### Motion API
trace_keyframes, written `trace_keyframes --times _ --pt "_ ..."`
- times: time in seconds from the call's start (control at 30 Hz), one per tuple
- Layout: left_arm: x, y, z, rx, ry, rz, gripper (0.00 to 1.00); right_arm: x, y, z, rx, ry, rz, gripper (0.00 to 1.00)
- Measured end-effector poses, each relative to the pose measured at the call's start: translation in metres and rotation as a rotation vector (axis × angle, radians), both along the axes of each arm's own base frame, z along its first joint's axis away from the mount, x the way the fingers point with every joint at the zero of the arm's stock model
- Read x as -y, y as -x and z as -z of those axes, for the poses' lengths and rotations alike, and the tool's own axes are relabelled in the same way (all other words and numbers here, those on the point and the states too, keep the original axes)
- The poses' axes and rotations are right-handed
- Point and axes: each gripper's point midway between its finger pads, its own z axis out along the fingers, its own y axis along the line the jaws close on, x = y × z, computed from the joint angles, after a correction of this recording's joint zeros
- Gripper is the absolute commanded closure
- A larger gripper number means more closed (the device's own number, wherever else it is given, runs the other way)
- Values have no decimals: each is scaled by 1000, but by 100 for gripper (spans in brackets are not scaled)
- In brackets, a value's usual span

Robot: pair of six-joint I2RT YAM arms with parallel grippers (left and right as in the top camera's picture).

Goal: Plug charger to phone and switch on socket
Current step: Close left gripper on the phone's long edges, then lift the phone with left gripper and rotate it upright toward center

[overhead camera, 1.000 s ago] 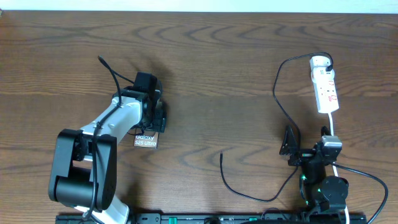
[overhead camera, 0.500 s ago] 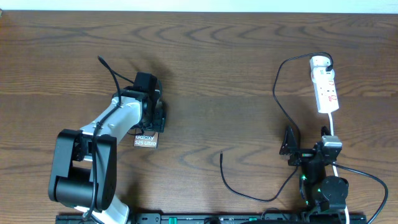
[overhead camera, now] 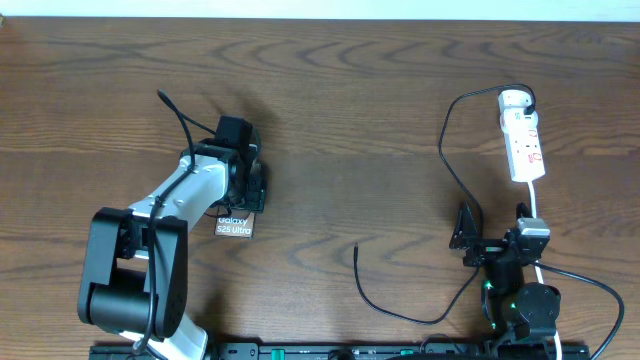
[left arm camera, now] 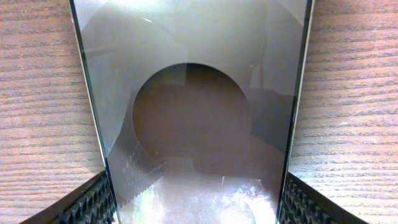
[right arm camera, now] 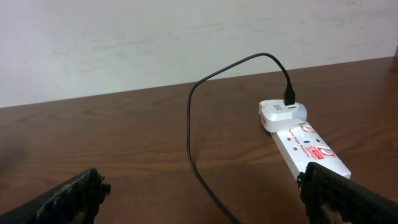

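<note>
The phone (overhead camera: 235,226) lies on the wooden table at the left, its white "Galaxy" lettering showing. My left gripper (overhead camera: 246,188) is over its far part. In the left wrist view the phone (left arm camera: 193,93) fills the gap between the jaws (left arm camera: 196,200), which press on both long edges. The socket (overhead camera: 523,140) lies at the back right. The charger cable (overhead camera: 444,150) runs from its adapter, loops down, and ends with its free tip (overhead camera: 357,251) on the table. My right gripper (overhead camera: 492,230) is open and empty, facing the socket (right arm camera: 311,149) and cable (right arm camera: 189,124).
The socket's white cord (overhead camera: 536,205) runs toward the right arm's base (overhead camera: 520,300). The left arm's base (overhead camera: 224,351) stands at the front left. A pale wall (right arm camera: 186,37) rises behind the table's far edge.
</note>
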Motion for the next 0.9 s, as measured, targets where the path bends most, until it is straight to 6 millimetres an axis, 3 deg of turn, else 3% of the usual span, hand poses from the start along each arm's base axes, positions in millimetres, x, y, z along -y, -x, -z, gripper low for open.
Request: trace_keyframes --times 0.07,0.73,0.8,0.9 --pt "0 0 0 0 0 0 92 0 0 0 0 0 0 1" --pt "-1 6 -4 -20 -2 -2 93 0 0 0 0 0 0 1" --pt "3 3 -16 4 29 0 93 0 0 0 0 0 0 1" --pt "17 -20 -63 147 110 1 93 0 0 0 -1 0 0 1"
